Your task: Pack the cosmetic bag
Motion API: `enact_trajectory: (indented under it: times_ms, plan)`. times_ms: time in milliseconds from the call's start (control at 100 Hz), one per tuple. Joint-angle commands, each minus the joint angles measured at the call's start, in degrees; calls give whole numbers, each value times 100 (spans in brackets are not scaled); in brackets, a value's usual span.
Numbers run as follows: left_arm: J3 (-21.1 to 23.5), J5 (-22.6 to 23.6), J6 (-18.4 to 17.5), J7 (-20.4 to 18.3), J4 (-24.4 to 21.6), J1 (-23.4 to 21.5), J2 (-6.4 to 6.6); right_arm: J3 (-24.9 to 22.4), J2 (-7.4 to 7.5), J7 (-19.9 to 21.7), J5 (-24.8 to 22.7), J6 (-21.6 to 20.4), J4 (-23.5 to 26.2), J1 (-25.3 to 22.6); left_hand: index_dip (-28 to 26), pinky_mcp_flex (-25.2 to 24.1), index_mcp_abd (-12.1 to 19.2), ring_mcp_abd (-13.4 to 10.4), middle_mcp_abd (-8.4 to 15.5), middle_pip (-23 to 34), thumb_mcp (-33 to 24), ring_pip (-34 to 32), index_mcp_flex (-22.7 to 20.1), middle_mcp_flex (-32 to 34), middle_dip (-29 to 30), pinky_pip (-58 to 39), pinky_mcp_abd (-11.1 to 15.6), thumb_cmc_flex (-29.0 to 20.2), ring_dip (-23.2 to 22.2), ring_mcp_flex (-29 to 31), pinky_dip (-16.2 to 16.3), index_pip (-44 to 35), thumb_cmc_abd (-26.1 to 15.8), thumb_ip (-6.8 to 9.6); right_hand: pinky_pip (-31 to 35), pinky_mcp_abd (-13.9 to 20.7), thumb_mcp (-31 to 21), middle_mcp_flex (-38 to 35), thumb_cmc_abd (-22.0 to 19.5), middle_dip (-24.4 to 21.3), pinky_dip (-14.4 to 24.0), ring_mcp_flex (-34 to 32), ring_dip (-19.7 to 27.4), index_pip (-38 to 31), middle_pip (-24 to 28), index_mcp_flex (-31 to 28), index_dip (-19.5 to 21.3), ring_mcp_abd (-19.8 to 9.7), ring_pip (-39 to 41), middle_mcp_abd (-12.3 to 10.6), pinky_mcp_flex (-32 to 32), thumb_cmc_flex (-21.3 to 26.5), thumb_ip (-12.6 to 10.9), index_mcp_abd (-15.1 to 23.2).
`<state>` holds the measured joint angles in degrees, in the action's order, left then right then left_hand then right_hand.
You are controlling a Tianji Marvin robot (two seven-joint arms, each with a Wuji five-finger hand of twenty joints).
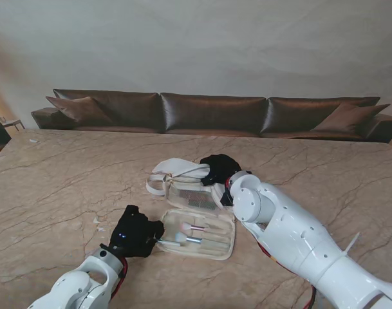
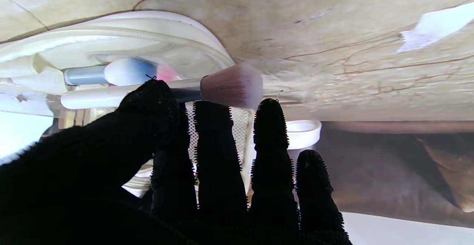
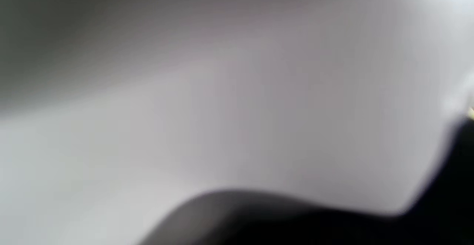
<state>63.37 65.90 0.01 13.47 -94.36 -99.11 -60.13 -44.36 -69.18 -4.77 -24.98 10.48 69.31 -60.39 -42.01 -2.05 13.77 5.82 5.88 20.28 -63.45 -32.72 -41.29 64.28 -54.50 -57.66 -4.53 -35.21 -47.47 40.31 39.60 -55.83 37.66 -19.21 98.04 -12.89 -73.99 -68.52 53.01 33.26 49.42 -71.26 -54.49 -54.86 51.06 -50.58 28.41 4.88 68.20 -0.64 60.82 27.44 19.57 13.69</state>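
The cosmetics bag [image 1: 196,222] lies open near the middle of the marble bench [image 1: 60,180], its nearer half spread flat toward me and its farther half, with a clear panel and white straps, standing up behind it. In the flat half lie a few brushes, among them one with a pale blue handle [image 2: 107,73] beside something pink. At the bag's left edge the left hand [image 1: 136,233], in a black glove, pinches a makeup brush [image 2: 207,89] between thumb and fingers; the white handle points into the bag while the brown bristle head sticks out over the bag's rim. The remaining fingers [image 2: 269,141] stretch out straight and slightly apart. The right hand [image 1: 219,168], also black-gloved, rests on the top of the upright half of the bag; whether it grips the fabric cannot be told, and its wrist view is only a grey blur. A brown sofa [image 1: 212,112] stands along the wall beyond the bench.
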Motion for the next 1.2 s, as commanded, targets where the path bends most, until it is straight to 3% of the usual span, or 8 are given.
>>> enact_trajectory:
  times_ms: [0,450,1190]
  plan:
    - [-60,68,8,-49,42,50,-22,13,-77,-36,32,-5,33,29,-140,-26,331,-1,42,74,-254,-35,-316,235,-115,-93,-10,-241,-108,88,11,-315,53,234,216,90,-503,-123,-700,-21,-156,-361,46,-576,-77,-278,176,-83,251,-86,172,863,-331,860]
    - [-660,343,267,-286,133,384,49,26,-100,-71,83,-37,-25,43,-102,-25,315,20,48,79,-319,-52,-332,261,-128,-89,-10,-209,-143,116,19,-330,107,251,216,98,-502,-123,-696,-22,-156,-361,44,-574,-78,-283,180,-82,251,-80,177,863,-334,852]
    - [-1387,273,1063,-370,249,815,0,-14,-86,-79,102,-143,10,-32,51,-46,192,93,-13,159,-501,-143,-395,342,-139,-24,20,-148,-231,191,78,-422,249,324,216,94,-509,-121,-683,-32,-156,-361,42,-570,-87,-291,179,-79,248,-92,177,865,-331,856]
